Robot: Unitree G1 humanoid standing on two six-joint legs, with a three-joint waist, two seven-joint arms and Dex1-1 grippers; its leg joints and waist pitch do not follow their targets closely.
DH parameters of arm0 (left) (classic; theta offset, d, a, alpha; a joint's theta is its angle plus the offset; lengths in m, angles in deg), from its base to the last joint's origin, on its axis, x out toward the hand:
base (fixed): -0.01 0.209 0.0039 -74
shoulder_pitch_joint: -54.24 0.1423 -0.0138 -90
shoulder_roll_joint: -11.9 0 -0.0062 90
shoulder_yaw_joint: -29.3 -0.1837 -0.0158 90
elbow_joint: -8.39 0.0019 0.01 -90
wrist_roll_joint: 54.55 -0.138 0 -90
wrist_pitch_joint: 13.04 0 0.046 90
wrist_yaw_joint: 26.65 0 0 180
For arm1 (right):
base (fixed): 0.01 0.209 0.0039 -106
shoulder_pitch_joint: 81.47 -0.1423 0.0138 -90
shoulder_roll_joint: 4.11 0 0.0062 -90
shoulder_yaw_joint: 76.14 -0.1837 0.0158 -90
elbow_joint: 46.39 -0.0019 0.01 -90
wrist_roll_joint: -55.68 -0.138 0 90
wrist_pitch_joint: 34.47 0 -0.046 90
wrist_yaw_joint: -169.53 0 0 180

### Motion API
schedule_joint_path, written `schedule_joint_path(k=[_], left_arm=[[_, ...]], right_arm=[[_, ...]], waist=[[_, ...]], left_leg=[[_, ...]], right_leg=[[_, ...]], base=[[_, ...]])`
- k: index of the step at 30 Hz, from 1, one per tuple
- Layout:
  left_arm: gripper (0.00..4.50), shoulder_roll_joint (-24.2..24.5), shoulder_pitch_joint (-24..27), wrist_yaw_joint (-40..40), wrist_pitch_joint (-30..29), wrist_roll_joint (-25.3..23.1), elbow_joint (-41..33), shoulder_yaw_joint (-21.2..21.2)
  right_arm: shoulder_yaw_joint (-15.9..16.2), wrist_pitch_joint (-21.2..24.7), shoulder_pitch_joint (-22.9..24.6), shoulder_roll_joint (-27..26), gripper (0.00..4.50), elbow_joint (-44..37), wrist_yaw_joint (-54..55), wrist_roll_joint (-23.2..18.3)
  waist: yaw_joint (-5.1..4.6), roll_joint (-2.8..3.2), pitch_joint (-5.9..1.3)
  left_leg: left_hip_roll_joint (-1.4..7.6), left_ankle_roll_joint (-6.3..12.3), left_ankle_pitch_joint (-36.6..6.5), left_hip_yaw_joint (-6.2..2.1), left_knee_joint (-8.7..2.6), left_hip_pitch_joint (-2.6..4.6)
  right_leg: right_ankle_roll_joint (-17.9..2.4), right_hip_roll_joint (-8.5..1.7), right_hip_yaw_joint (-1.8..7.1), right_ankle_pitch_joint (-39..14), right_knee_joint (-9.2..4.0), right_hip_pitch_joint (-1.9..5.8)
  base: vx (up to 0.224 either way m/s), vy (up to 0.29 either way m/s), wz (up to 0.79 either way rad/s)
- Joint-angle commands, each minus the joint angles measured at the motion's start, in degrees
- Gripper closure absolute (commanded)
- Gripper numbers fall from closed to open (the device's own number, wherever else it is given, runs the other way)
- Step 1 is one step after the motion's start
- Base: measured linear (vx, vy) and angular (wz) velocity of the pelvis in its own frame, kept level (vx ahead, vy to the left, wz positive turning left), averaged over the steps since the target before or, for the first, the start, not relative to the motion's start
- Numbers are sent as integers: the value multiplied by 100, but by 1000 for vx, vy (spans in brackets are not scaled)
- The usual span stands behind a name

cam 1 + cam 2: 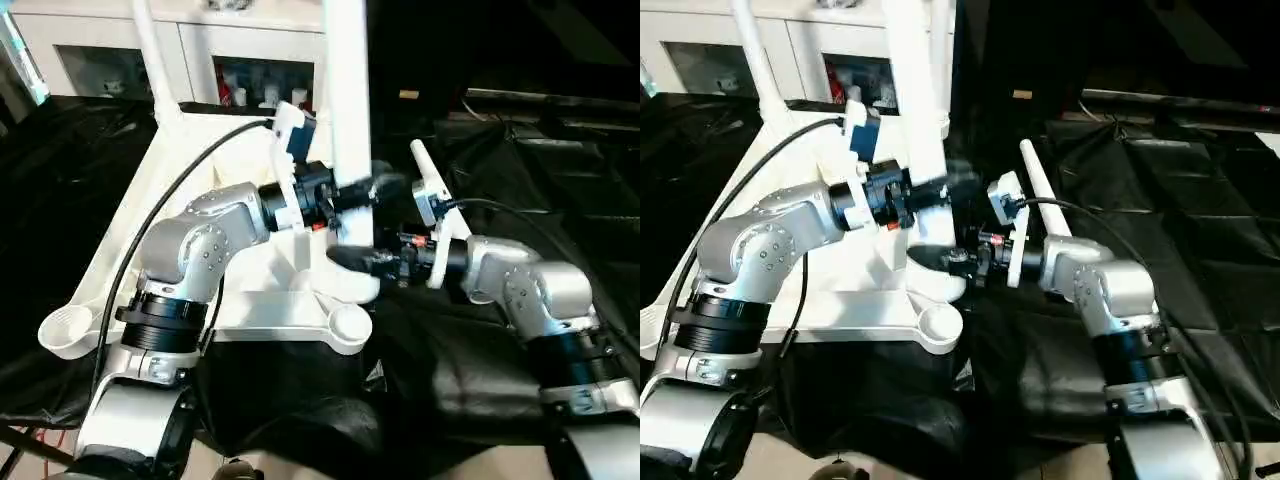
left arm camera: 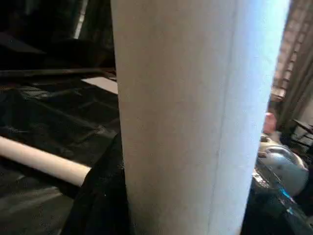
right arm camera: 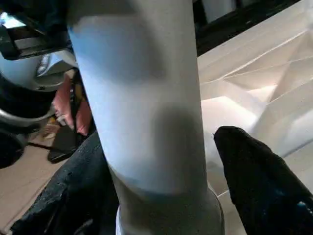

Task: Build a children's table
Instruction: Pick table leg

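Upright leg held over its socket, both arms at the tube

White cylindrical plastic tube leg (image 1: 348,100) held vertical above a corner socket of upturned white ribbed plastic tabletop (image 1: 190,200). Left end effector (image 1: 340,195) clenched on leg from the left, higher up. Right end effector (image 1: 362,258) lower near the base, fingers (image 3: 254,171) spread clear of tube. Spare white tube (image 1: 1040,195) lying on black sheet beyond.

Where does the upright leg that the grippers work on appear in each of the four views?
Left eye: the leg rises at upper centre, between the grippers.
Right eye: leg, upper centre-left.
Left wrist: leg, the wide column across the middle.
Right wrist: leg, at centre, not yet in a socket.
Shared landmark: the tabletop.
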Motion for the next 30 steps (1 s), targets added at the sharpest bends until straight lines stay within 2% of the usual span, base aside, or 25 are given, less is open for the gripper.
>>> schedule_joint_path(k=[1,2,3,4,5,6,9,11,15,19,20,21,25,28,29,30], left_arm=[[257,66,-5,289,-34,72,-115,-172],[257,64,-5,289,-34,72,-113,-170],[257,54,-18,298,-31,78,-87,-151],[257,51,-22,296,-32,81,-82,-146],[257,44,-32,290,-34,88,-69,-133],[257,44,-32,290,-34,88,-69,-133],[257,37,-52,288,-43,115,-31,-97],[257,13,-62,180,-6,70,33,-61],[258,5,-55,179,-5,76,24,-53],[258,-36,-63,59,50,37,68,-7],[202,-72,-82,-82,86,-15,115,31],[188,-132,-108,-251,167,-80,173,84],[177,-437,-266,-1326,392,-425,487,372],[175,-534,-336,-1645,414,-440,600,526],[175,-588,-387,-1810,404,-397,677,637],[175,-604,-403,-1849,406,-377,701,673]], right_arm=[[-20,86,-171,159,116,-190,-95,-125],[-13,87,-171,160,116,-192,-97,-123],[57,78,-179,163,142,-182,-107,-80],[63,76,-182,161,149,-173,-105,-71],[76,70,-189,156,154,-149,-99,-50],[76,70,-189,156,154,-149,-99,-50],[94,22,-179,117,191,-77,-46,24],[115,-36,-127,81,193,-87,44,86],[94,-105,-81,19,233,-83,202,112],[54,-181,-60,-56,246,-74,382,162],[19,-198,-55,-96,249,-71,466,169],[-11,-211,-47,-133,249,-72,523,168],[-61,-313,-21,-257,255,-58,738,228],[-71,-339,-53,-279,258,-20,784,227],[-79,-356,-88,-295,259,10,807,224],[-80,-363,-106,-302,259,23,820,227]], waist=[[7,34,-448],[7,35,-449],[10,33,-452],[5,35,-449],[5,11,-451],[6,24,-448],[8,26,-446],[11,30,-452],[7,32,-452],[7,35,-455],[5,35,-456],[5,37,-455],[5,26,-459],[21,9,-464],[18,-18,-467],[22,-3,-467]], left_leg=[[199,85,-1082,-48,-351,59],[198,90,-1074,-48,-351,62],[197,96,-1041,-47,-346,58],[200,90,-1048,-46,-346,55],[198,88,-1052,-43,-344,56],[198,89,-1052,-46,-346,55],[197,74,-1074,-44,-343,62],[199,66,-1073,-46,-342,64],[196,56,-1065,-47,-344,61],[195,53,-1038,-46,-342,62],[193,52,-1040,-46,-343,62],[191,50,-1037,-44,-339,59],[199,22,-1076,-42,-336,70],[174,58,-1018,-44,-325,48],[175,77,-999,-41,-324,46],[176,92,-955,-46,-323,42]], right_leg=[[-887,-390,307,-1566,-440,369],[-898,-390,306,-1547,-440,371],[-917,-391,306,-1491,-432,378],[-938,-391,306,-1481,-428,375],[-937,-391,304,-1497,-431,376],[-932,-396,304,-1525,-430,379],[-913,-395,305,-1601,-439,371],[-911,-395,304,-1588,-437,370],[-895,-395,304,-1581,-434,370],[-937,-388,306,-1455,-418,371],[-935,-389,305,-1464,-419,375],[-930,-391,307,-1466,-424,373],[-870,-390,305,-1526,-440,376],[-792,-391,298,-1566,-449,389],[-786,-393,298,-1561,-447,391],[-789,-392,295,-1532,-438,392]], base=[[0,0,0],[0,0,0],[0,0,0],[0,0,0],[0,0,0],[0,0,0],[0,0,0],[0,0,0],[0,0,0],[0,0,0],[0,0,0],[0,0,0],[0,0,0],[0,0,0],[0,0,0],[0,0,0]])
